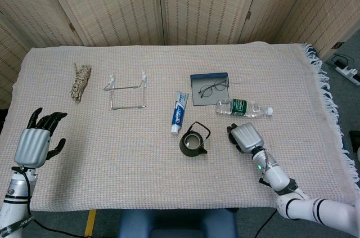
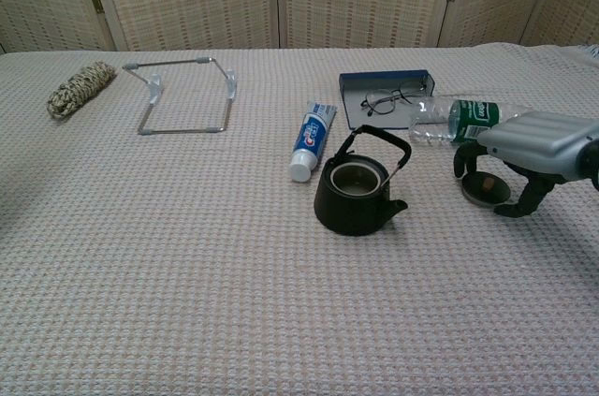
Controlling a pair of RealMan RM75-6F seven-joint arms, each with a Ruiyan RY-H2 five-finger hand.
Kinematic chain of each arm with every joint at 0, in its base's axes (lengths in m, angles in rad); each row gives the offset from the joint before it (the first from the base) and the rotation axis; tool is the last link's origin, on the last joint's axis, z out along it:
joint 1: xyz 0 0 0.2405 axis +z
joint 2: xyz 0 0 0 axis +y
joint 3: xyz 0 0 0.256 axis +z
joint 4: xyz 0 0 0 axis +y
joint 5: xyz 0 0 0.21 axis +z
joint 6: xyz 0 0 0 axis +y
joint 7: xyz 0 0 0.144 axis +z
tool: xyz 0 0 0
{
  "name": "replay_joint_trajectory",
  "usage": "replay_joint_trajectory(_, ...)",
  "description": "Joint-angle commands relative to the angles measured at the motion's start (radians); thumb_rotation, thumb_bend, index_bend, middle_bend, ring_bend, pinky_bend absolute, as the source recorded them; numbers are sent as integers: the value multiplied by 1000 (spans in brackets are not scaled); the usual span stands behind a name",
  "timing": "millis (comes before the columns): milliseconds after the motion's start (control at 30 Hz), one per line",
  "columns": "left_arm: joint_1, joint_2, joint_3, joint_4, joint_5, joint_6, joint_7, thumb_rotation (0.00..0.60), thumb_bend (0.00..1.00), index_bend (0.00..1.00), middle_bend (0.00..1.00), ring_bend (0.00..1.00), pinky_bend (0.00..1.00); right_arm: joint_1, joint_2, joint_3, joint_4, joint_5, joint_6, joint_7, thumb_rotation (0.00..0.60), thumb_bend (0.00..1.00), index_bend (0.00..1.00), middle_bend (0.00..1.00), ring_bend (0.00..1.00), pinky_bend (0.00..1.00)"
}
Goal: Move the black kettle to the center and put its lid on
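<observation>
Black lid (image 2: 487, 189) lies under the right hand (image 2: 529, 148), fingers arched, grasp unclear

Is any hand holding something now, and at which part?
Nothing is held yet. The right hand arches over the lid, fingers around its rim, lid on the table; the left hand is empty.

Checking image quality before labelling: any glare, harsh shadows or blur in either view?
Head view: even, soft light, sharp, only a faint shadow by the black metal kettle. Chest view: sharp, small glints on the clear plastic water bottle, soft shadow under the right hand.
</observation>
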Motion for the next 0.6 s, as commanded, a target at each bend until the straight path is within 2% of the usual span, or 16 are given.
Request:
replay_joint_trajectory(33, 2, -1, -1, 4, 1, -1, -3, 600, 312, 177, 194, 233, 52, 2, -3, -2, -2, 6, 5, -8, 600, 319, 303, 340, 816, 761)
replay_joint_trajectory(400, 12, 3, -7, 9, 4, -3, -12, 600, 311, 178, 194, 233, 51, 5, -2, -10, -20, 25, 28, -36, 600, 319, 344, 378, 818, 766)
replay_joint_trajectory(600, 17, 12, -12, 2, 4, 0, -7, 600, 311, 178, 194, 233, 51, 9, 57, -8, -138, -29, 62, -32, 600, 319, 361, 390, 820, 766)
